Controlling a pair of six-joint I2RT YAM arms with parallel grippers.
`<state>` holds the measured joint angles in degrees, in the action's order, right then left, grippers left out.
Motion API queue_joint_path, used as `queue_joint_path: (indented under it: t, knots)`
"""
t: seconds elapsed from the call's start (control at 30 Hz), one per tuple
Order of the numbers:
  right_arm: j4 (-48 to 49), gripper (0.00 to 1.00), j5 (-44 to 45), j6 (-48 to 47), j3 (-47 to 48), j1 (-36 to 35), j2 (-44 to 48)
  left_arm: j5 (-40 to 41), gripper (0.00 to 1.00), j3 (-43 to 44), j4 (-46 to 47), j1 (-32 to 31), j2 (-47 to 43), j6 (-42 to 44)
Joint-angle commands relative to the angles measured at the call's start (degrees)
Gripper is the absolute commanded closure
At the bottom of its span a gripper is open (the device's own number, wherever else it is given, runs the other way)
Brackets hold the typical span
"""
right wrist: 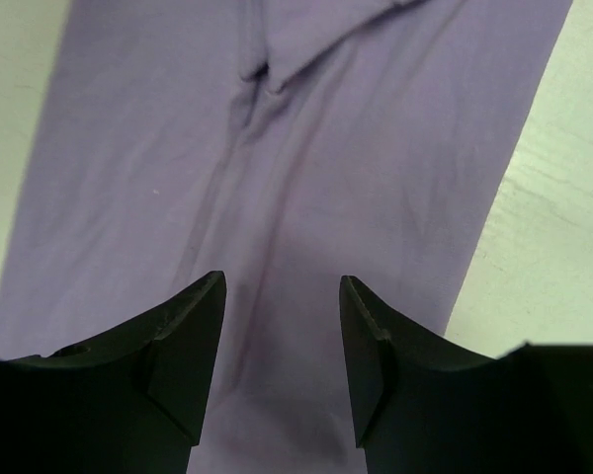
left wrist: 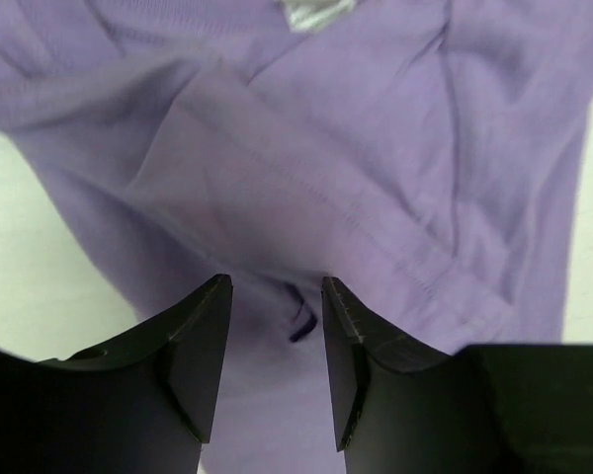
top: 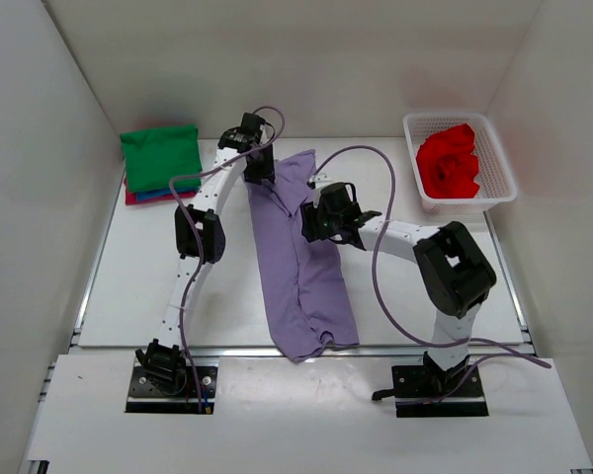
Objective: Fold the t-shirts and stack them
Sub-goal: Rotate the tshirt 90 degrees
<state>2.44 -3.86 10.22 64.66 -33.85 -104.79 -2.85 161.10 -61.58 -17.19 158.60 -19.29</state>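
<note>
Jaws on both arms stand parted, with nothing pinched between them. Your left gripper sits low over the far end of the lavender t-shirt. In its wrist view you see creased cloth and a stitched seam below the tips, plus a pale label at the top edge. Your right gripper hangs over the shirt's right side about mid-length. Flat cloth fills the gap between its tips, and bare worktop shows to the right of the shirt edge.

The lavender t-shirt lies as a long narrow strip down the middle of the worktop, running from far to near between the two arms, wider and rumpled at the far end.

At the far left corner you have a folded stack: green t-shirt on top, then slivers of the blue t-shirt and the magenta t-shirt under it. The red t-shirt sits bunched in the white basket at the far right, well apart from both arms.
</note>
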Motion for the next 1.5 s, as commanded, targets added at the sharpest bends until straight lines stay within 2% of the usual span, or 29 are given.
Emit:
queue_joint_path:
  t: [0.0,0.17,0.27,0.4,0.63,0.73,0.83,0.97,1.07,1.2,1.27,1.33,1.37,1.4,1.43,1.47]
  knots:
    - [-1.8,0.53,0.2,-1.8,2.8,-0.4,-2.6,1.5,0.47,1.6,-4.6,0.0,-2.4,1.3]
    - [-5.6,0.50,0.1,-1.8,6.4,-0.3,-7.1,2.8,0.48,1.7,-5.9,-0.2,0.0,0.7]
    - [-10.6,0.48,2.3,-2.1,11.9,-0.4,-11.8,6.5,0.48,1.6,-6.2,-0.8,0.9,0.6]
    - [-17.6,0.48,3.8,-0.8,19.8,0.4,-18.2,4.3,0.48,1.5,-4.0,-0.9,2.8,-0.7]
    - [-22.5,0.49,6.5,4.6,26.0,2.5,-22.5,-0.4,0.48,0.3,4.1,1.7,4.3,-5.5]
    - [-23.7,0.49,5.2,6.1,26.8,1.9,-23.3,-2.1,0.48,-4.5,10.0,2.9,2.5,-7.2]
    - [-23.0,0.49,6.8,5.4,26.2,0.8,-22.0,-3.6,0.51,-6.3,13.3,4.1,2.0,-8.2]
    - [-17.2,0.48,8.9,3.1,21.6,-1.4,-17.6,-5.9,0.52,-5.2,16.2,5.2,3.5,-9.4]
    - [-14.0,0.47,9.4,1.3,18.8,-1.2,-13.4,-6.8,0.53,1.5,18.8,5.1,4.3,-8.2]
    - [-12.5,0.43,10.7,-1.8,18.0,-0.6,-7.3,-6.0,0.48,1.2,23.1,4.9,-3.9,-6.0]
    - [-13.2,0.38,11.4,-2.5,17.6,-0.5,-2.5,-5.8,0.46,1.5,21.1,5.1,-8.4,-4.5]
    - [-14.6,0.34,11.6,-2.6,15.9,-0.4,1.9,-6.8,0.45,1.1,11.6,6.0,-12.6,-1.3]
    - [-15.0,0.29,11.9,-2.4,13.8,-0.3,4.9,-6.2,0.45,1.7,4.7,6.6,-15.5,0.9]
    - [-15.4,0.24,12.1,-2.2,11.0,-0.3,8.5,-5.6,0.46,1.7,1.6,6.7,-18.7,2.1]
    - [-16.0,0.23,11.7,-1.3,9.2,-0.2,10.1,-4.6,0.47,1.7,-5.1,7.5,-21.6,4.4]
    - [-16.8,0.22,11.4,-0.9,6.6,0.0,13.3,-2.4,0.48,1.6,-8.0,7.0,-23.1,5.3]
